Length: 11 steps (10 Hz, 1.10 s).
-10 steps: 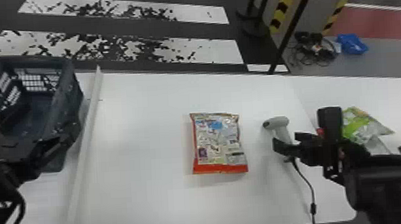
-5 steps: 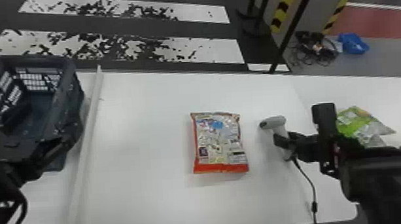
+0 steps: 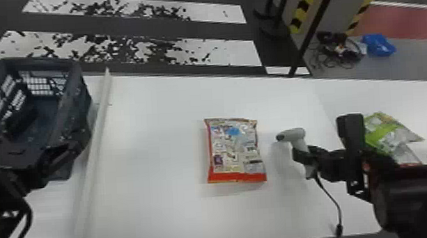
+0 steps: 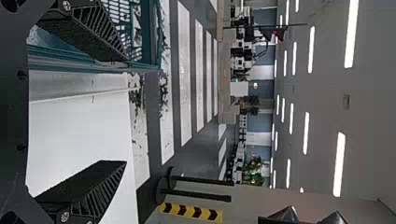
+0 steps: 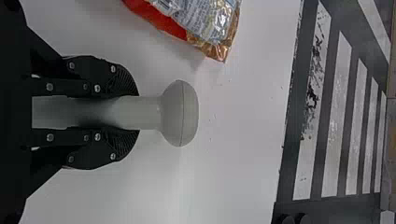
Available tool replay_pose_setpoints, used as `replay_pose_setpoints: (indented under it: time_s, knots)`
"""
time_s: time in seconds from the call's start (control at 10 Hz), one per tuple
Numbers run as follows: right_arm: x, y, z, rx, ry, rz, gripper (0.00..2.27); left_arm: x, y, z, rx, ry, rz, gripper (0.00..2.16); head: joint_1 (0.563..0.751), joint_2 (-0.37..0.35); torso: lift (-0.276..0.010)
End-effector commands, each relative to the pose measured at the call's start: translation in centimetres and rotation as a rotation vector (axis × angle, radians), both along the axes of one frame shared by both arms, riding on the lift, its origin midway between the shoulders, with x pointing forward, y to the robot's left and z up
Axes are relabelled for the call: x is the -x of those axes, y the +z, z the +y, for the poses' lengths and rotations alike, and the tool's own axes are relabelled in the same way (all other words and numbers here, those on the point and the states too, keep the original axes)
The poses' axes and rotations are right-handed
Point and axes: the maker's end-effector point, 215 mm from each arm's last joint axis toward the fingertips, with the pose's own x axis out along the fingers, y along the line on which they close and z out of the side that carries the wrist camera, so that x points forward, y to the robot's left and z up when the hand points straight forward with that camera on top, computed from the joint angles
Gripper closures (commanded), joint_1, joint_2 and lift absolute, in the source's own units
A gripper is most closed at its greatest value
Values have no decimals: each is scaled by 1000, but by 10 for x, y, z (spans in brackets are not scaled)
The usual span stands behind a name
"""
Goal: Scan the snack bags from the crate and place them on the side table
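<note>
Your right gripper (image 3: 303, 154), pinching the scanner (image 3: 294, 134), has shifted slightly toward the unmoved snack bag (image 3: 234, 150). Left gripper (image 3: 57, 128) is spread at the crate (image 3: 79, 94).

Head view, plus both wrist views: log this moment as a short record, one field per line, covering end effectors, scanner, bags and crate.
left end effector: open, at the crate's near side
right end effector: shut on the scanner
scanner: upright, head facing left toward the red-edged bag
red-edged bag: lying on the table, between strip and scanner
green bag: at the right, partly behind the right arm
crate: at the left, beyond the strip
</note>
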Motion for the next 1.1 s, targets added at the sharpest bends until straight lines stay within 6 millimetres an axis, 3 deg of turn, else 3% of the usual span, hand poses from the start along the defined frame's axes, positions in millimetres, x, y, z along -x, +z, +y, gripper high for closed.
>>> replay_pose_setpoints:
  time_s: [0.0,0.2,0.4,1.0]
  knots:
    - [14,15,18,-10,24,-8,2013,0,0,0,4,2,2,90,695,-156,-94]
    - [28,34,50,-43,76,-20,2013,-1,-2,0,5,2,8,90,695,-127,-94]
    - [43,38,75,-69,110,7,2013,-1,-3,0,7,2,9,90,695,-89,-94]
    - [52,28,110,-55,172,57,2013,-1,-8,-2,22,-2,18,90,695,-29,-94]
